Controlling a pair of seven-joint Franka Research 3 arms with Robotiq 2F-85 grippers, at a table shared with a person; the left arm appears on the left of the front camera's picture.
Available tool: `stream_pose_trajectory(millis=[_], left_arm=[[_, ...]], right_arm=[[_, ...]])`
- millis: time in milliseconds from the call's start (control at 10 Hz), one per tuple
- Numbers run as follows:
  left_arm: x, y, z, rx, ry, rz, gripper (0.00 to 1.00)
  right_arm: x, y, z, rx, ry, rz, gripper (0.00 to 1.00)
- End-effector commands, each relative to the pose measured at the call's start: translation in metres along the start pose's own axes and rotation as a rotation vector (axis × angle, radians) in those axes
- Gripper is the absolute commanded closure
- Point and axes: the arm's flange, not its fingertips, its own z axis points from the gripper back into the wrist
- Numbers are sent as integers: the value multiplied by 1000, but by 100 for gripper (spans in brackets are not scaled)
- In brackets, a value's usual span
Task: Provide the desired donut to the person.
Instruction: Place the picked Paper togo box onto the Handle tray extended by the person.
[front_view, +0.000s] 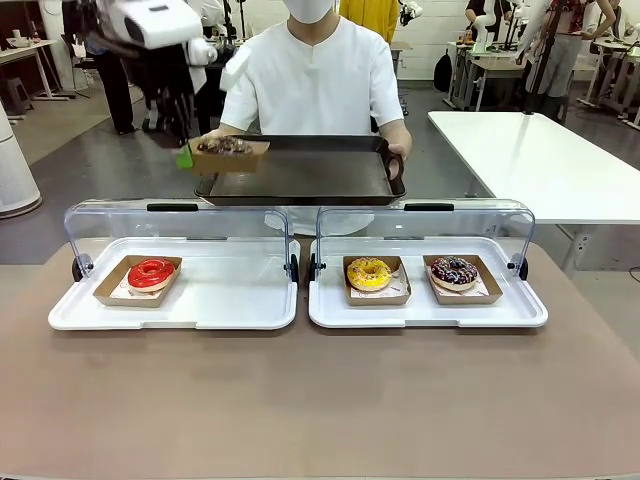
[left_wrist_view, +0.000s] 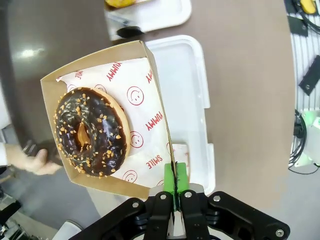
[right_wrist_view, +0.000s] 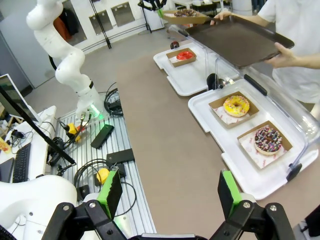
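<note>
A chocolate donut (front_view: 225, 146) with nut crumbs lies in a brown cardboard box (front_view: 232, 160). My left gripper (front_view: 185, 155) is shut on the box's edge and holds it at the left end of a dark tray (front_view: 300, 178). The person (front_view: 315, 70) in the white T-shirt holds that tray out with both hands. Whether the box touches the tray I cannot tell. In the left wrist view the green pads (left_wrist_view: 170, 175) pinch the box wall (left_wrist_view: 95, 62) beside the donut (left_wrist_view: 90, 132). My right gripper (right_wrist_view: 170, 195) is open and holds nothing, back from the table.
Two white display trays (front_view: 230, 310) with raised clear lids stand on the brown table. The left one holds a red donut (front_view: 151, 272), the right one a yellow donut (front_view: 368, 273) and a sprinkled chocolate donut (front_view: 454, 271). A white table (front_view: 540, 160) stands far right.
</note>
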Motion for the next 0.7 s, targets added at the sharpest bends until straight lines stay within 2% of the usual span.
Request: stream_pose_trajectory(millis=[0,400,600], left_arm=[[9,32,16,33,5,35,99],[7,95,-29,4,22,74,99],[7,112,-54,3,-11,51,99]], right_arm=[[0,1,1,6,-8,7,0],[0,1,1,6,-8,7,0],[0,1,1,6,-8,7,0]])
